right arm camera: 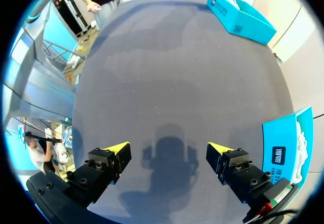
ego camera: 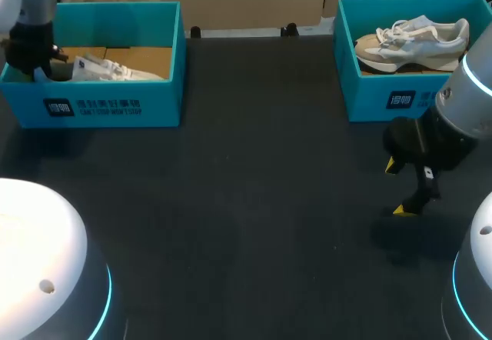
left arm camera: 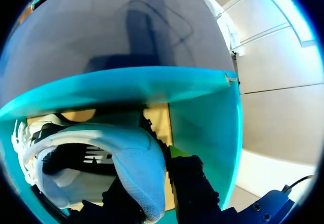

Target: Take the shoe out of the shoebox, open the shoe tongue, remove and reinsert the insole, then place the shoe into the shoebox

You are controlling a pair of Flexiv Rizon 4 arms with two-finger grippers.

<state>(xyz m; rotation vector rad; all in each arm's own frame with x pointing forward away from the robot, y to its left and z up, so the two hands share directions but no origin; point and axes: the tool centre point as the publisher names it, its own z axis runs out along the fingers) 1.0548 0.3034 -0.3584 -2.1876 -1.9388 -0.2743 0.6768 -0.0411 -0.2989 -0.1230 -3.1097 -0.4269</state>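
- Yellow-tipped and low in the box, the left gripper [left arm camera: 149,183] is pinching the padded rim of the white shoe [left arm camera: 101,153]. One dark finger is sitting inside the shoe's opening and the other is pressing from outside.
- That white shoe is lying on the cardboard floor of the left shoebox [ego camera: 115,108], stretching from the gripper toward the box's middle, with its laces at the end away from the fingers.
- A teal wall of that box is rising just ahead of the left gripper.
- Over on the other side, the right gripper [right arm camera: 168,148] is hanging above the table [ego camera: 246,201] with its fingers spread wide, and its shadow is falling on the dark surface below them.
- Just beyond that gripper, the right shoebox [ego camera: 384,98] is standing at the table's far edge.
- It is holding a beige and white shoe [ego camera: 411,40], which is showing its side with the sole toward the near wall.
- Both teal boxes are sitting well apart, one at each far corner.
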